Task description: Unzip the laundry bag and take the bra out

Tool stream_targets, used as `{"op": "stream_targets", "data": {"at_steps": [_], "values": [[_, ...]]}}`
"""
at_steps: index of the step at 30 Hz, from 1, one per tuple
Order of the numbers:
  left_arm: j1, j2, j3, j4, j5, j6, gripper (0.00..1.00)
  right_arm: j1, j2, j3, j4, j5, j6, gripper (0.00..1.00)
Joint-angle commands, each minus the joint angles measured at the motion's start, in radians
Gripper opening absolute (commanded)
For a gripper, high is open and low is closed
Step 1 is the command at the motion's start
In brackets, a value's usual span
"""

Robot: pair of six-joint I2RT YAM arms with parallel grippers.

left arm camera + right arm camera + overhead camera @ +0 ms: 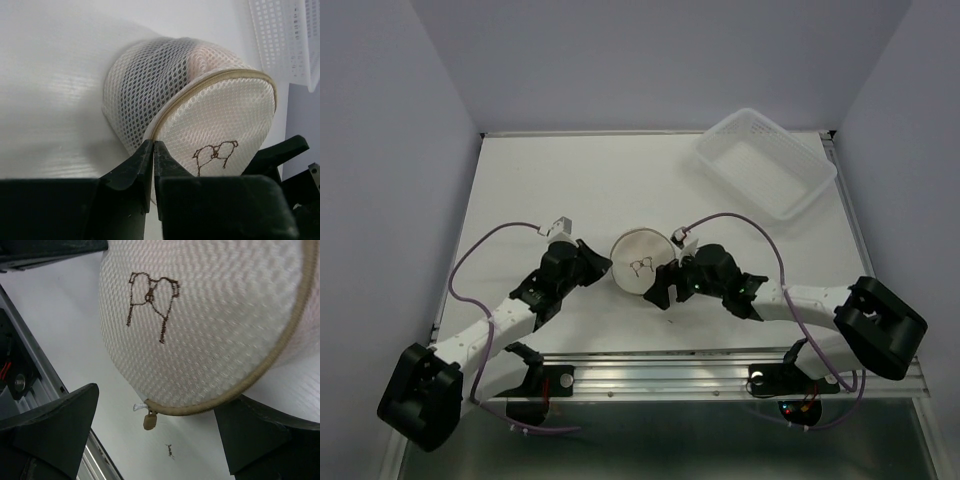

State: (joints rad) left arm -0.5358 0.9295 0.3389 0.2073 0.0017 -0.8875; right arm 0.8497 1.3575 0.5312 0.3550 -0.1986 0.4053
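Your laundry bag [642, 262] stands on edge mid-table [570, 190] between both arms, and its zipper looks closed all round, so nothing is done yet. Your left claw [153, 145] is shut just by the tan rim, with nothing in it. Your right claw [157, 405] gapes wide and empty, with the zipper pull [149, 420] hanging between its fingers. Unzipping and taking out the bra both remain.

The top camera looks steeply down from above and behind the arm bases, far enough to hold the whole table [550, 180]. The left wrist camera sits low behind the left gripper [153, 145], facing the laundry bag [200, 100] close up. The right wrist camera is nearer still, apparently angled across the bag's printed face. All three share the bag; top and left also share the basket [760, 165].
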Motion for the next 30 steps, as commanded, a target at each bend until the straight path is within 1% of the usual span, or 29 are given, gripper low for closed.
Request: {"op": "stream_targets", "data": {"at_steps": [1, 4, 8, 10, 13, 14, 17, 18, 20, 23, 25, 26, 28, 30], "values": [[-0.003, 0.081, 0.112, 0.145, -0.058, 0.08, 0.15, 0.025, 0.029, 0.05, 0.108, 0.028, 0.016, 1.0], [0.002, 0.184, 0.236, 0.135, -0.1, 0.145, 0.15, 0.034, 0.066, 0.064, 0.134, 0.034, 0.021, 1.0], [0.013, 0.247, 0.331, 0.118, -0.13, 0.199, 0.15, 0.044, 0.097, 0.085, 0.151, 0.036, 0.024, 1.0], [0.019, 0.259, 0.36, 0.104, -0.134, 0.211, 0.16, 0.045, 0.106, 0.095, 0.153, 0.05, 0.026, 1.0], [0.017, 0.244, 0.381, 0.077, -0.117, 0.217, 0.38, 0.045, 0.082, 0.086, 0.141, 0.126, 0.036, 1.0], [0.017, 0.217, 0.365, 0.067, -0.114, 0.21, 0.53, 0.045, 0.068, 0.075, 0.121, 0.181, 0.046, 1.0], [0.016, 0.139, 0.301, 0.054, -0.115, 0.183, 0.68, 0.045, 0.005, 0.05, 0.075, 0.255, 0.072, 1.0], [0.016, 0.117, 0.279, 0.05, -0.112, 0.159, 0.74, 0.045, -0.012, 0.043, 0.068, 0.281, 0.079, 1.0], [0.016, 0.063, 0.212, 0.049, -0.105, 0.124, 0.77, 0.045, -0.063, 0.024, 0.056, 0.297, 0.089, 1.0], [0.014, 0.035, 0.122, 0.064, -0.08, 0.058, 0.78, 0.045, -0.119, 0.015, 0.021, 0.324, 0.083, 1.0], [0.013, 0.032, 0.079, 0.095, -0.049, 0.013, 0.78, 0.045, -0.144, 0.01, 0.009, 0.343, 0.079, 1.0], [0.013, 0.038, 0.039, 0.136, -0.04, -0.002, 0.78, 0.045, -0.164, 0.01, 0.001, 0.347, 0.076, 1.0], [0.013, 0.049, 0.005, 0.176, -0.016, -0.028, 0.77, 0.045, -0.178, 0.01, -0.005, 0.346, 0.072, 1.0], [0.014, 0.078, 0.002, 0.221, -0.006, -0.028, 0.75, 0.045, -0.184, 0.013, -0.008, 0.343, 0.064, 1.0]]}}
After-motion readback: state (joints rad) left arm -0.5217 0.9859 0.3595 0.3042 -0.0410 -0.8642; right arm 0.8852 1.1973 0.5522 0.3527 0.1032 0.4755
